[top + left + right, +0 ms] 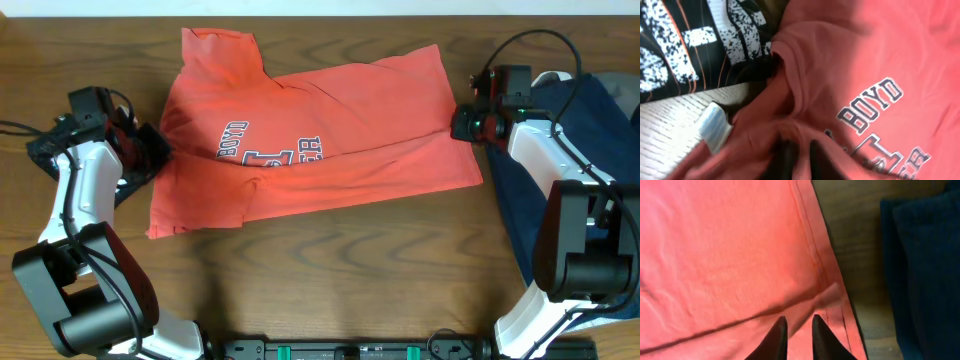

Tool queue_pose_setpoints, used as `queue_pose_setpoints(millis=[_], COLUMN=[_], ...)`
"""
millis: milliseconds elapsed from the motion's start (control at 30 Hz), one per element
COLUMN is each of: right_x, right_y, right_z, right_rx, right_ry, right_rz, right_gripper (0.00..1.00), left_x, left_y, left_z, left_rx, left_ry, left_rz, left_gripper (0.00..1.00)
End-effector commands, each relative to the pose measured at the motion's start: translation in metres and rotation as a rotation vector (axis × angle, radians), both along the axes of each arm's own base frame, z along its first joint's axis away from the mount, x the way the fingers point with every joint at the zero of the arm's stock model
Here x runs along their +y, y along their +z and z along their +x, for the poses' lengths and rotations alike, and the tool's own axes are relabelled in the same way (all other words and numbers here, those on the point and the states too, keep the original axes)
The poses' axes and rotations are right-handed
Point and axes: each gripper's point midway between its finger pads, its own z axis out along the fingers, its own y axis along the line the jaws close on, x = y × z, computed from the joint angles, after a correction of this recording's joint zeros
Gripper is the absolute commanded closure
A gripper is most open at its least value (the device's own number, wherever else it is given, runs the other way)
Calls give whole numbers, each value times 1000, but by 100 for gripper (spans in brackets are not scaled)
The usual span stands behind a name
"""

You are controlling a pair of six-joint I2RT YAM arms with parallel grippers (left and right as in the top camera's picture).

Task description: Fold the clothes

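The coral-red T-shirt (340, 150) lies in the middle of the wooden surface (330, 280). It is spread from 9 to 3 o'clock, with one part jutting toward 12 o'clock at its left end. It is soft, matte cotton, crossed by one long diagonal fold. Its white-and-navy lettering (270, 150) faces up, partly lost in a wrinkle, and I can read BOYD.

My left arm rises from 7 o'clock at the near edge and turns its wrist toward 3 o'clock. That puts my left claw (152, 150) at the shirt's 9 o'clock edge. Coral cloth is bunched around its dark fingers. The wrist view is blurred, so I cannot tell whether they pinch the cloth or stand apart.

My right arm climbs from 5 o'clock and bends its wrist toward 9 o'clock. My right claw (796, 332) is over the shirt's 3 o'clock edge, just inside the stitched hem (812, 245). Its two black, tapered fingertips are slightly spread, with a thin strip of coral showing between them.

Further out at 3 o'clock, under my right arm, lies a navy garment (600, 125) of coarser weave, with bare wood between it and the hem. At the left end, a black tee (680, 45) with speckled white print lies right against the coral cloth.

I count three garments, two arms and two claws with two fingers each.
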Motion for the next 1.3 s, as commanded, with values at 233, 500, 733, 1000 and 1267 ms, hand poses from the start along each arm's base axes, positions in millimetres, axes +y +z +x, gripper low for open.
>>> queue_pose_setpoints(millis=[233, 500, 733, 1000, 1267], right_x=[-22, -31, -26, -36, -40], right_y=[-21, -46, -76, -81, -80], right_z=[-42, -74, -116, -162, -171], right_rx=[197, 299, 402, 578, 615], right_ry=[-82, -99, -83, -149, -173], right_rz=[-72, -132, -129, -172, -191], right_gripper=[62, 59, 79, 99, 99], left_x=[-22, -71, -102, -120, -133], left_y=[16, 5, -10, -34, -47], left_z=[-29, -40, -50, -73, -90], left_rx=[71, 129, 182, 277, 318], left_ry=[-79, -281, -380, -451, -522], left_rz=[-39, 3, 32, 46, 74], left_gripper=[52, 51, 50, 50, 50])
